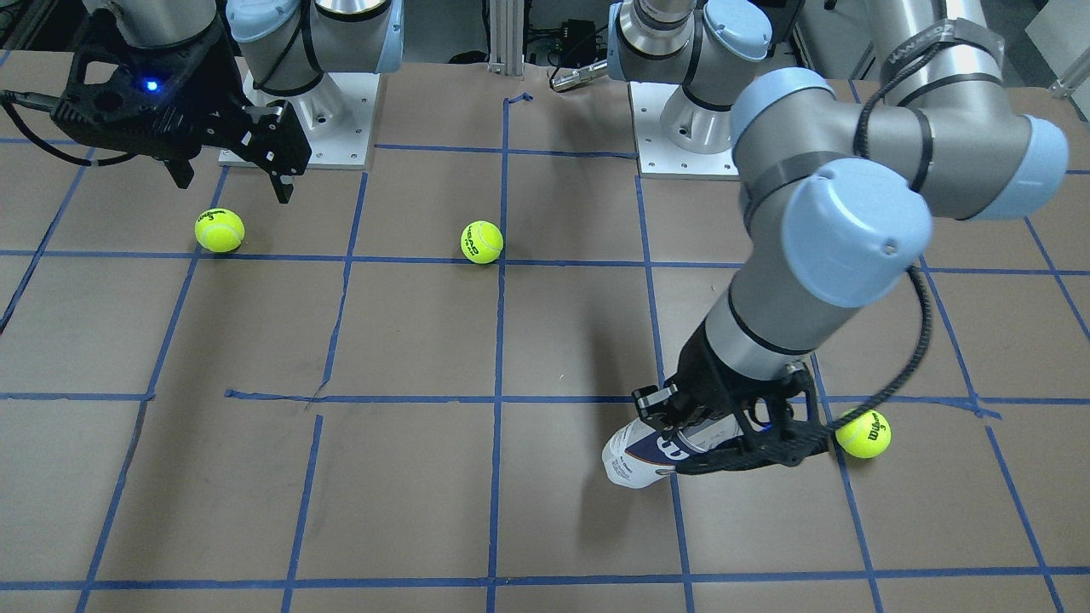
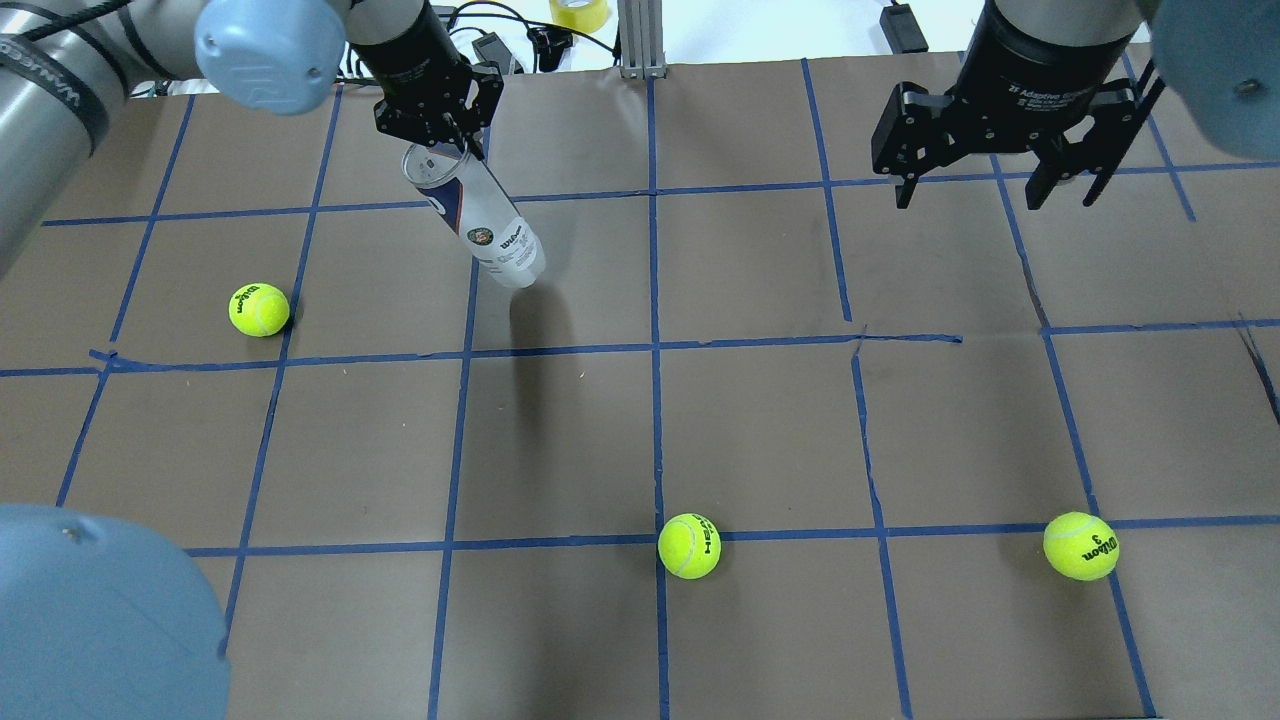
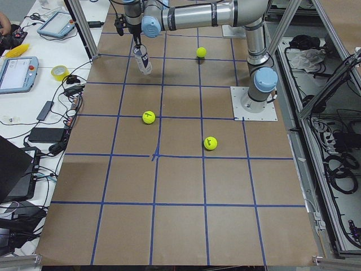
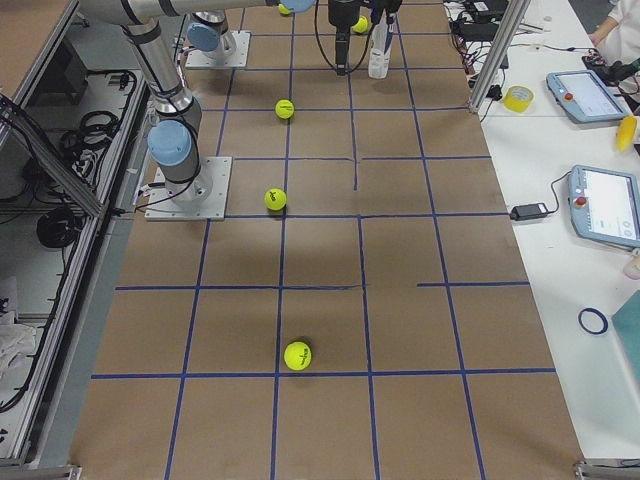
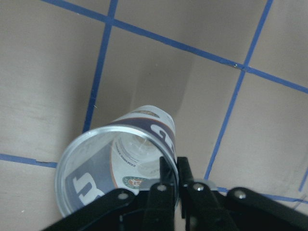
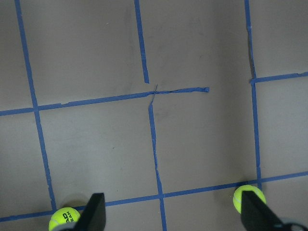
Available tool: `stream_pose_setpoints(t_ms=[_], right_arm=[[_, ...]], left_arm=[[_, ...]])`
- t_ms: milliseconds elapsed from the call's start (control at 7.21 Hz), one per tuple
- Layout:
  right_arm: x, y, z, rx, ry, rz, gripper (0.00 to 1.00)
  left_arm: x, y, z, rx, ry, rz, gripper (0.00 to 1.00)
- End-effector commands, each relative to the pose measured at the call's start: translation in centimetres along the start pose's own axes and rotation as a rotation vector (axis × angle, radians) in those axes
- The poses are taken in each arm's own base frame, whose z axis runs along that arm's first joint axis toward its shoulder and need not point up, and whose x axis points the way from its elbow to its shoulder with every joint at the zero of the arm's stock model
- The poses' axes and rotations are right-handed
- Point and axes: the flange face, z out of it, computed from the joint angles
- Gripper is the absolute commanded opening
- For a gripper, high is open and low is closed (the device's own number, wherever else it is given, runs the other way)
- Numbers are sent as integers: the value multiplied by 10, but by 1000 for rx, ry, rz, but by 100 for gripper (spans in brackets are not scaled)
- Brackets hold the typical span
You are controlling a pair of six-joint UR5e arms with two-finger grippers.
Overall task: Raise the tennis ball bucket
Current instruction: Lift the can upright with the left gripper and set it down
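The tennis ball bucket (image 2: 485,225) is a clear can with a white and navy label, empty, its open metallic rim up. My left gripper (image 2: 440,130) is shut on the can's rim wall and holds it tilted; whether its base touches the table, I cannot tell. It shows in the front view (image 1: 656,451) under the left gripper (image 1: 681,426), and in the left wrist view (image 5: 120,173) with one finger inside the rim and one outside. My right gripper (image 2: 1000,185) is open and empty, high over the table's far right.
Five yellow-green tennis balls lie on the brown paper: two left of the can (image 2: 259,309), one near the middle front (image 2: 689,545), two at the right (image 2: 1081,545). Blue tape lines grid the table. Cables and tape rolls lie beyond the far edge.
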Motion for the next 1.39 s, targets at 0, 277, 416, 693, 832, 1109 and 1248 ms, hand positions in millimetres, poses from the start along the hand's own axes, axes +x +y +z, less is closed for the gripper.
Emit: stream_pose_setpoints(t_ms=[0,277,416,693,832,1109,1248], right_arm=[[1,0,1,-5,1,3,100],[1,0,0,-3,2,5,100],[1,0,0,-3,2,3,100],[1,0,1,-6,4,3,100],[1,0,1,-6,4,3,100],[1,0,2,-7,4,3,100],[1,1,0,-3,5,0,100]], left_arm=[[45,16,1,123,-136,146,0],[65,20,24,97,-92,181,0],[76,26,35,70,-69,193,0],[76,30,38,29,-57,198,17],[76,31,37,25,-55,198,31],[75,37,27,-8,-61,193,100],[72,45,0,-7,-60,193,100]])
